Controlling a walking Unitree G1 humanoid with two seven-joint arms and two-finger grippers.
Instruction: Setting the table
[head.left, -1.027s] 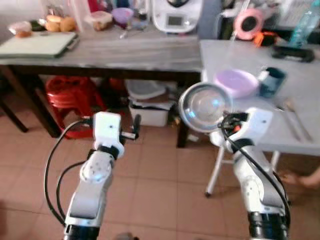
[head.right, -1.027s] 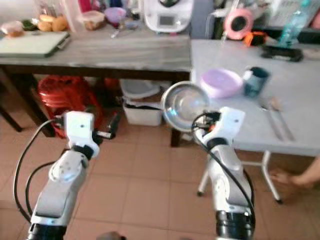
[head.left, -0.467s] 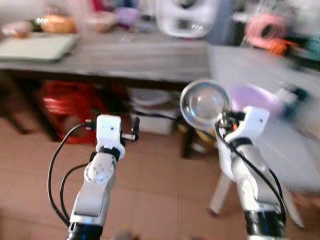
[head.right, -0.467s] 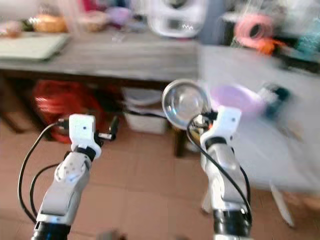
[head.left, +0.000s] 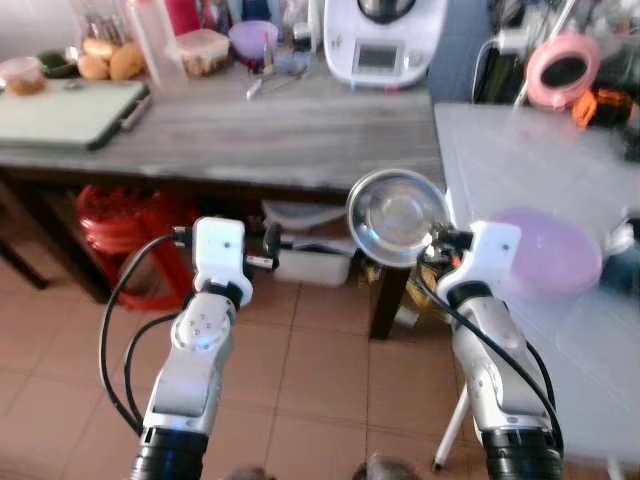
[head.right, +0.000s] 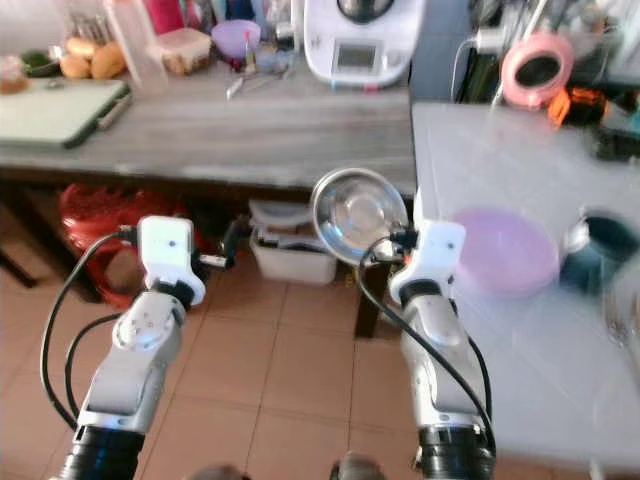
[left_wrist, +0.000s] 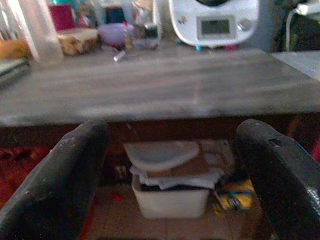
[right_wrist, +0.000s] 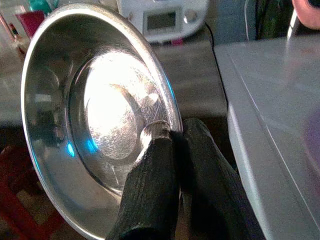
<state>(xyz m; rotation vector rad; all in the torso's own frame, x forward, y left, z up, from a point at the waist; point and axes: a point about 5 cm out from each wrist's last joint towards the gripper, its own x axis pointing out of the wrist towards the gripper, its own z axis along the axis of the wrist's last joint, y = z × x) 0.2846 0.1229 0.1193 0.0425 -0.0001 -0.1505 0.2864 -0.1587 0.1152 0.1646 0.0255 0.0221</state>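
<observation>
A shiny steel bowl (head.left: 397, 215) is held up on edge, its hollow facing me, with my right gripper (head.left: 432, 245) shut on its rim. The wrist view shows the same bowl (right_wrist: 100, 115) pinched between the two black fingers (right_wrist: 150, 190). It hangs over the floor just left of the grey table (head.left: 500, 160), near that table's corner. On this table sit a lilac bowl (head.left: 550, 252) and a dark teal cup (head.right: 597, 248). My left gripper (head.left: 271, 244) is held out in front of the wooden counter, open with nothing between its fingers (left_wrist: 75, 170).
A long wooden counter (head.left: 250, 125) runs across the back with a white kitchen machine (head.left: 385, 40), a green cutting board (head.left: 70, 100), food tubs and a purple bowl. Beneath it stand a red stool (head.left: 125, 215) and a white bin (head.left: 310, 250). Tiled floor lies below.
The camera swung and blurred, then steadied with the scene shifted right. The right gripper keeps the steel bowl, now slightly lower and more left in view. The left arm shifts a little.
</observation>
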